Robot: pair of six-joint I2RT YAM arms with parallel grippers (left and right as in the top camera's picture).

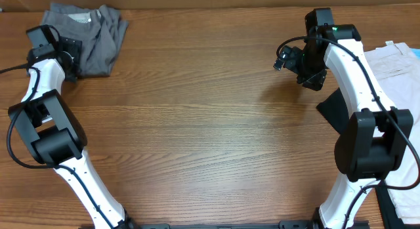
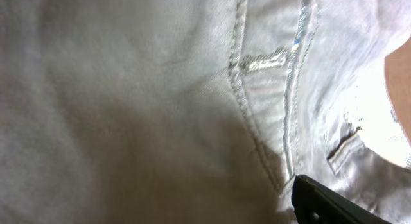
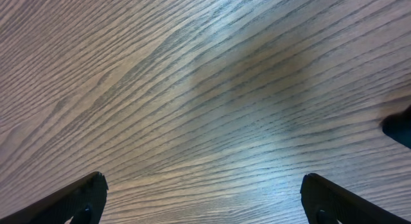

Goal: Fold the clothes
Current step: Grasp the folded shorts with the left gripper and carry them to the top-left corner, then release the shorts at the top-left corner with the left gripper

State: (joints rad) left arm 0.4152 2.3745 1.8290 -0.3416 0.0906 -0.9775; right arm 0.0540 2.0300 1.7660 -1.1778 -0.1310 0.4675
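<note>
— Where are our shorts?
— Bunched at the far left corner of the table, with our left gripper at their near edge; it stands wide open and has no cloth in its grip
— And the right gripper?
— Gaping wide over bare wood, holding nothing
— How will they handle?
— Soft, light and floppy, we reckon; only the waistband and seams have body, so we'd pinch there, at the corners

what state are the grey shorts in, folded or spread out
Folded, loosely: the grey shorts sit as a compact layered bundle at the far-left edge of the table, not spread flat.
</note>
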